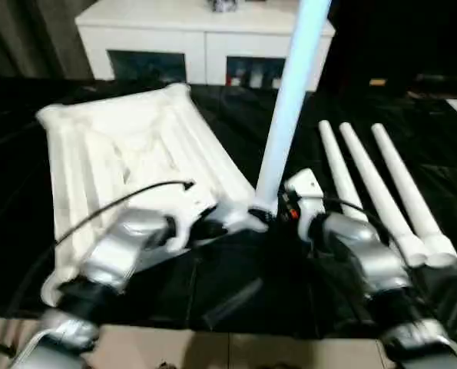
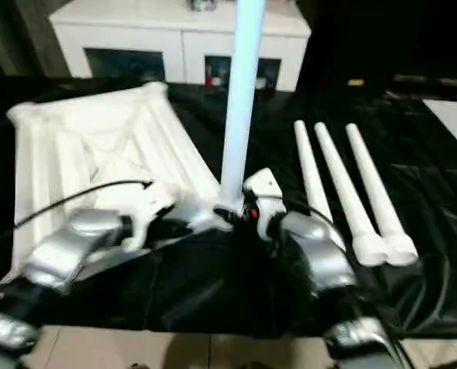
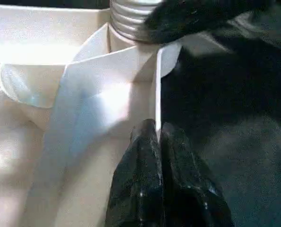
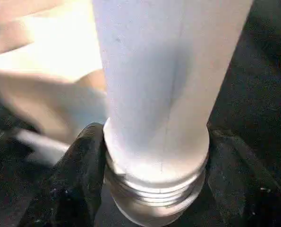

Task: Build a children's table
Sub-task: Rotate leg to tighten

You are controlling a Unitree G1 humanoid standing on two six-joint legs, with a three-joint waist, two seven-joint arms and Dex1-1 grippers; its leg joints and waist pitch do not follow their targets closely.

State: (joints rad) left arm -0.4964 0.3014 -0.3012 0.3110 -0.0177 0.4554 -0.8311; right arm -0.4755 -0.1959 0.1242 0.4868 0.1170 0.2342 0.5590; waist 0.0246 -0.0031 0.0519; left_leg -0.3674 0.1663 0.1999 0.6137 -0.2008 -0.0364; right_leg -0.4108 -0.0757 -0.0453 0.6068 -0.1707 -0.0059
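The white tabletop [image 1: 128, 138] lies underside up on black cloth, its ribs showing. One white leg [image 1: 289, 100] stands upright in the near right corner socket [image 3: 131, 23], with its threaded end showing there. My left gripper [image 3: 157, 130] is shut on the tabletop's thin rim beside that socket. My right gripper [image 1: 278, 209] holds the base of the upright leg, and its black fingers [image 4: 79, 179] press the tube from both sides. Three more legs [image 1: 382, 192] lie side by side on the cloth to the right.
A white cabinet [image 1: 205, 46] with dark glass doors stands behind the work. The black cloth [image 1: 251, 300] ends at a beige strip along the near edge. A black cable [image 1: 120, 201] arcs over my left forearm.
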